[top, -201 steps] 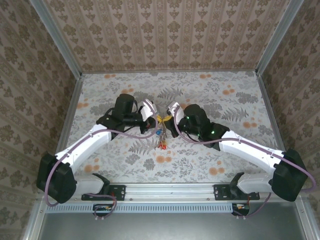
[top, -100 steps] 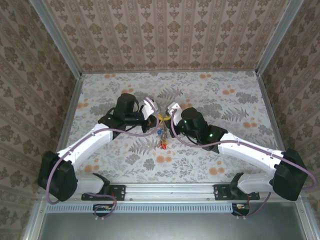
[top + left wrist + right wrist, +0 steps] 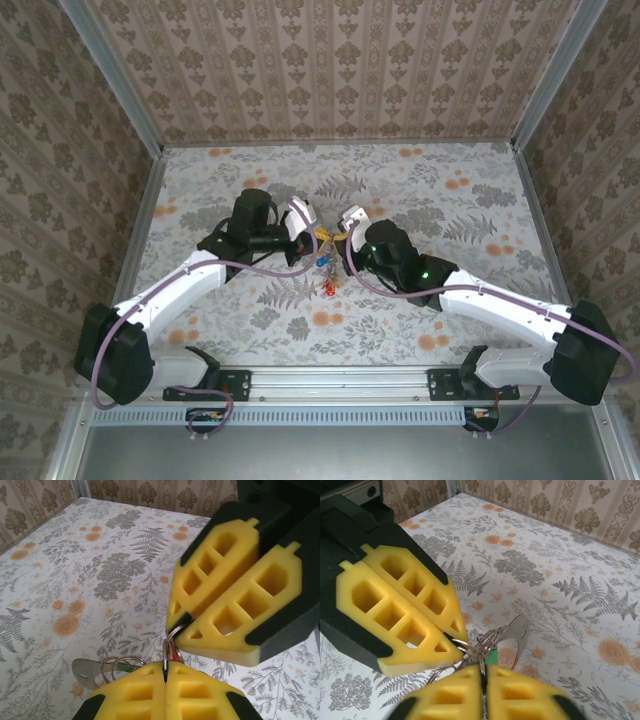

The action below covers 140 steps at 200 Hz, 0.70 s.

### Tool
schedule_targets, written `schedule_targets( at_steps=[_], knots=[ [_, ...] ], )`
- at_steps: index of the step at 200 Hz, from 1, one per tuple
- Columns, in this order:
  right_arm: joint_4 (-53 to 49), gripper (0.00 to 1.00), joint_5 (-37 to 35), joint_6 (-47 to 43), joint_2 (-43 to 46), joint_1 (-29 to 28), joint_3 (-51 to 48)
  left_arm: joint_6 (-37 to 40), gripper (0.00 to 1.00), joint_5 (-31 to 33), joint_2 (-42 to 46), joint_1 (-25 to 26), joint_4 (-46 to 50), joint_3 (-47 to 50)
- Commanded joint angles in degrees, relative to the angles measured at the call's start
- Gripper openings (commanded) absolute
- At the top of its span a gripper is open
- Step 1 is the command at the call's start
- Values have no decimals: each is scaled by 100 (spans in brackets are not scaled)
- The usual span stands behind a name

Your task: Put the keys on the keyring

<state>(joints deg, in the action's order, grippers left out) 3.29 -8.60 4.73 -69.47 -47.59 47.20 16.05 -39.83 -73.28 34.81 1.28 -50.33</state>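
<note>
At one keyring, left tool and right tool meet at the table middle (edges well away).

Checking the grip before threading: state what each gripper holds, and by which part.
The keyring, by its thin wire rim: the left gripper pinches one stretch, the right gripper is opening around another close by.
</note>
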Motion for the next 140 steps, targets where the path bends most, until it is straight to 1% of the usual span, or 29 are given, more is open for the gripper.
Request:
schedule_targets(
  at_steps=[1,33,58,78,88,95,104,119,140],
  knots=[
    [125,25,500,67,233,188,-182,-6,0,-356,261,17,-473,116],
    [-244,35,742,25,527,441,-220,-1,0,-506,262,17,-835,264],
    [-479,37,1170,-329,927,669,-260,82,0,-653,227,9,-976,284],
    [-644,34,1707,-1017,1188,820,-229,242,0,-850,217,-16,-965,253],
    [-645,32,2273,-1528,1246,953,-247,335,0,-981,226,-45,-932,235],
    [-653,33,2725,-2078,1278,1040,-276,414,0,-1054,239,-53,-882,217],
    [-702,34,3109,-2568,1280,1139,-302,535,0,-1173,252,-71,-784,173],
    [-1153,33,3221,-3120,1207,1299,-66,732,0,-1324,261,-96,-567,85],
    [-1707,33,3497,-3888,981,1314,326,887,0,-1579,235,-139,-347,-29]
  ],
)
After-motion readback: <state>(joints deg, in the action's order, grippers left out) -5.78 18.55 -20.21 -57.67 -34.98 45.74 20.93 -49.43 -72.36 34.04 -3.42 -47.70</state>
